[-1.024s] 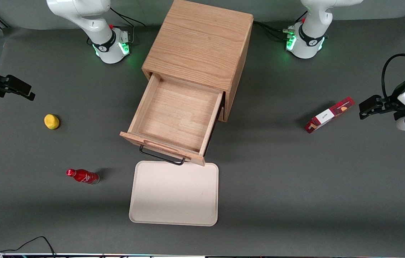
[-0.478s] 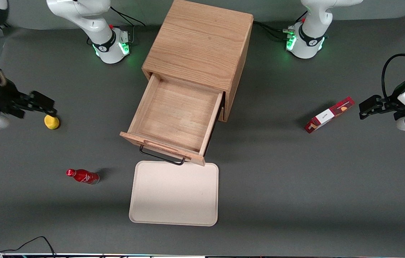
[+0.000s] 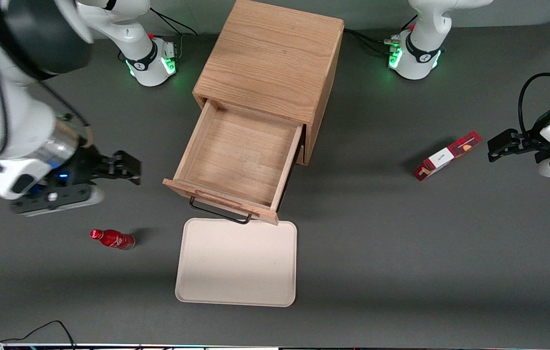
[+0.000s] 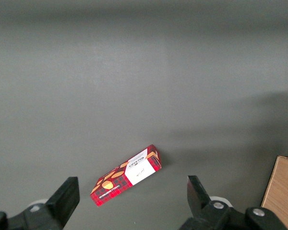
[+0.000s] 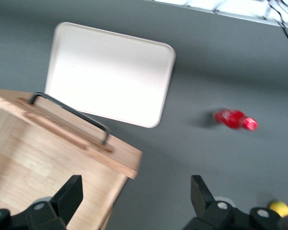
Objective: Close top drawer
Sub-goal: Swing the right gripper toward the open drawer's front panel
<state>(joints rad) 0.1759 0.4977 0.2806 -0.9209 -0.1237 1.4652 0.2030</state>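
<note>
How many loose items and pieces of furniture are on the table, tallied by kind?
Cabinet: 1, its top drawer open
Tray: 1
Red bottle: 1
Red snack box: 1
Lemon: 1
Total: 5
The gripper, open, hangs beside the drawer.

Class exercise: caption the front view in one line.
Open gripper nears the pulled-out, empty top drawer of the oak cabinet.

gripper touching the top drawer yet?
No. The gripper hovers open beside the pulled-out top drawer, toward the working arm's end, with bare table between them.
</note>
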